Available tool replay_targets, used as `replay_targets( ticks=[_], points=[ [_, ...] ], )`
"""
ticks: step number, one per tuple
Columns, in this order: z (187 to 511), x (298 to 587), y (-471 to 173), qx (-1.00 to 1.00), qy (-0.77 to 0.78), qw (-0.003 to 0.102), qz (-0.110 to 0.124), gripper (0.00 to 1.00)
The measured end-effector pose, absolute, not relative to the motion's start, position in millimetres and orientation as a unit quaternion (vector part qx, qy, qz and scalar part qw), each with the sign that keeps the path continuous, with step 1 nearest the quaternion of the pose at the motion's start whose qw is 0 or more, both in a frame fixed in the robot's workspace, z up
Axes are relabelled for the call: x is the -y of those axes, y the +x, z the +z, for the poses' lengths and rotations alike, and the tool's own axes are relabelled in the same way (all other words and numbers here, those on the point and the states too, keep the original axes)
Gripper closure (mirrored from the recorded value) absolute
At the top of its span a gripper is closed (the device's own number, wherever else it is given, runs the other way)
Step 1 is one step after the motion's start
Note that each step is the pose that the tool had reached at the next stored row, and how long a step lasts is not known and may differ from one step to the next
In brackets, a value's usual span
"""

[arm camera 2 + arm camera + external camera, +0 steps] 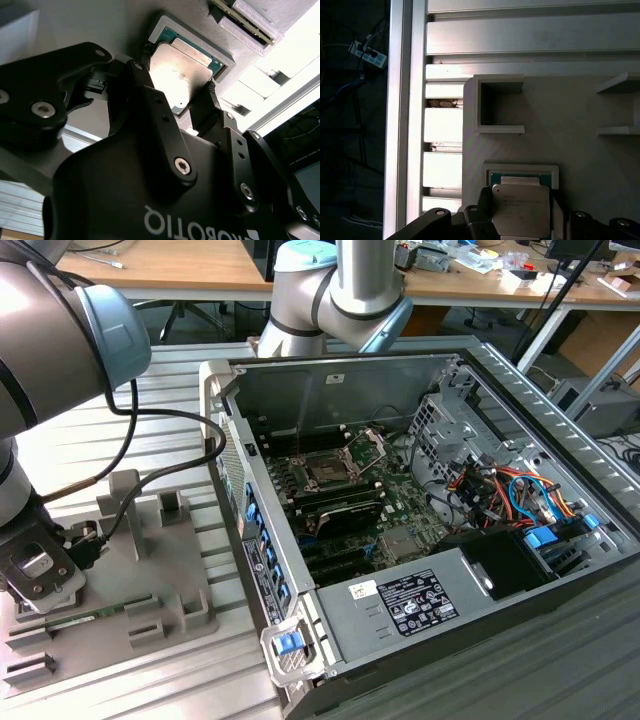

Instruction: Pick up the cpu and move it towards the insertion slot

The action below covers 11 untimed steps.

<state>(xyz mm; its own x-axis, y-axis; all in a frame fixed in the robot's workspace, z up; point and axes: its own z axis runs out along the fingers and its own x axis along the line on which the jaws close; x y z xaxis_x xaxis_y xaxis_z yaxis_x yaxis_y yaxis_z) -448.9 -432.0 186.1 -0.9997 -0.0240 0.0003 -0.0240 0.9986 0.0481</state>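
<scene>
The cpu is a silvery square chip with a thin green rim. It lies in the square recess of the grey plastic tray, and it also appears in the second wrist view as the cpu. My gripper is down over it, its black fingers pressed against two opposite sides of the chip. In the exterior view the gripper is low over the tray at that view's left. The insertion slot is on the motherboard inside the open computer case, its silver retaining plate hinged up.
A long green memory stick lies in a tray groove beside the chip. The tray has raised posts. The case wall stands between the tray and the motherboard. Cables crowd the case at the exterior view's right.
</scene>
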Motion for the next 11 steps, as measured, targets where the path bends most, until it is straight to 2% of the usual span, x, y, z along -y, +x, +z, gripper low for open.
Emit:
replay_targets(
  ticks=[11],
  points=[
    [185.9, 432.1, -448.9, 1.0, 0.012, 0.0, -0.024, 0.45]
  ],
)
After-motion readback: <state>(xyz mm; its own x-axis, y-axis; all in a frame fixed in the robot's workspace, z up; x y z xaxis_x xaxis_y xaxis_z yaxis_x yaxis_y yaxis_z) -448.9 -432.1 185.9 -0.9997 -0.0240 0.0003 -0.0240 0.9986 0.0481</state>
